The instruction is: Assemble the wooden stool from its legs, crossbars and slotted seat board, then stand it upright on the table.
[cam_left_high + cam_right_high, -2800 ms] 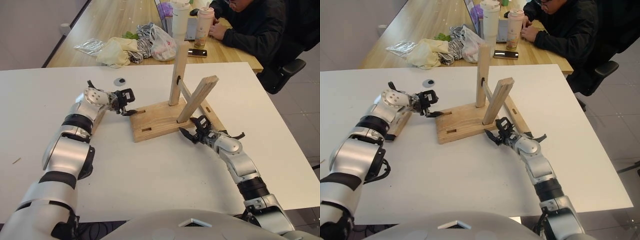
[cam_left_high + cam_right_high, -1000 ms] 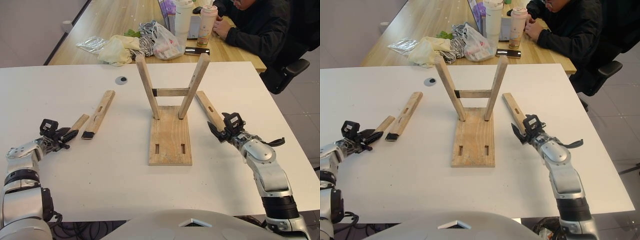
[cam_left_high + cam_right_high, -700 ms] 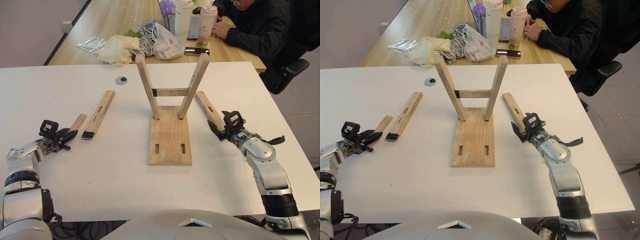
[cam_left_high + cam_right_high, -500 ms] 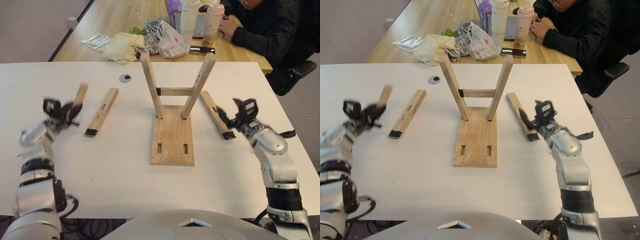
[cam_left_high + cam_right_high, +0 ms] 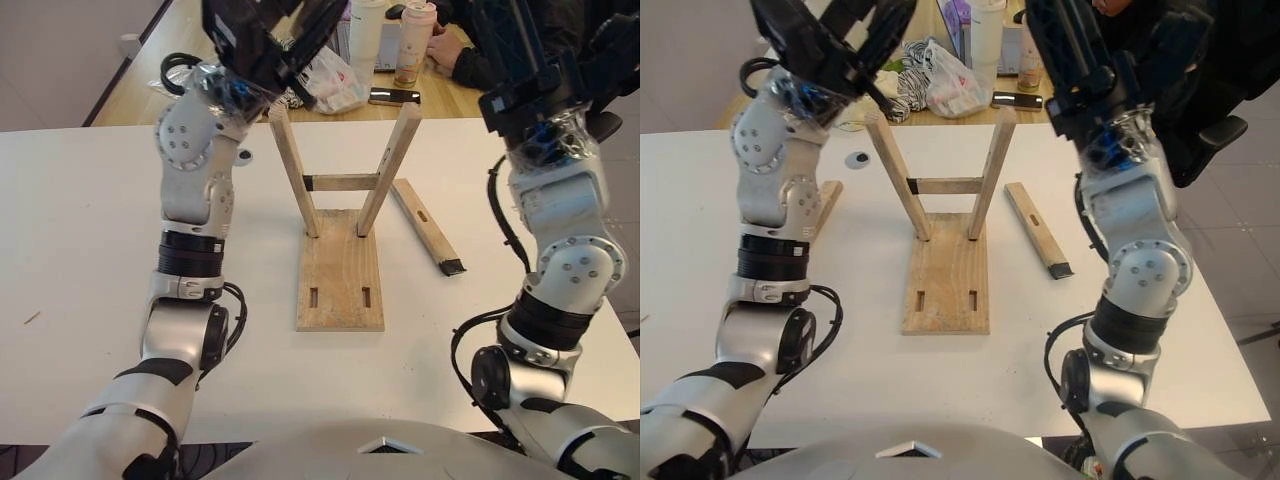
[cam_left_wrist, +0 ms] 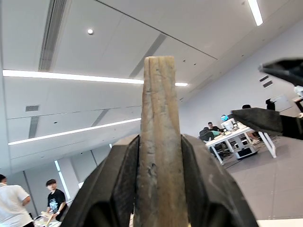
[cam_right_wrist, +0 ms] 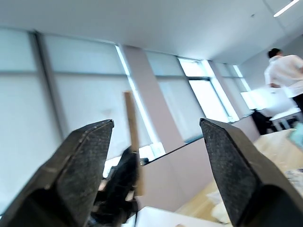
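The seat board (image 5: 340,262) is laid flat on the white table (image 5: 80,250). A left leg (image 5: 295,165) and a right leg (image 5: 390,160) are stood in its far end. They are tilted away from each other toward the top. A crossbar (image 5: 345,184) is fixed between them. Two slots (image 5: 314,296) at the near end of the board are left open.

A loose leg (image 5: 425,225) is laid on the table just to the right of the board, with its dark end nearer the robot. Part of another wooden piece (image 5: 827,197) is seen on the table on the left side, mostly hidden behind the left arm.

The left tool (image 6: 160,137) is held up high, above the far left of the board. It is clamped on a short wooden stick (image 6: 160,94), which is gripped on both sides by the fingers (image 6: 123,184). The right tool (image 7: 156,124) is held up high on the right side, and its fingers are spread wide apart.
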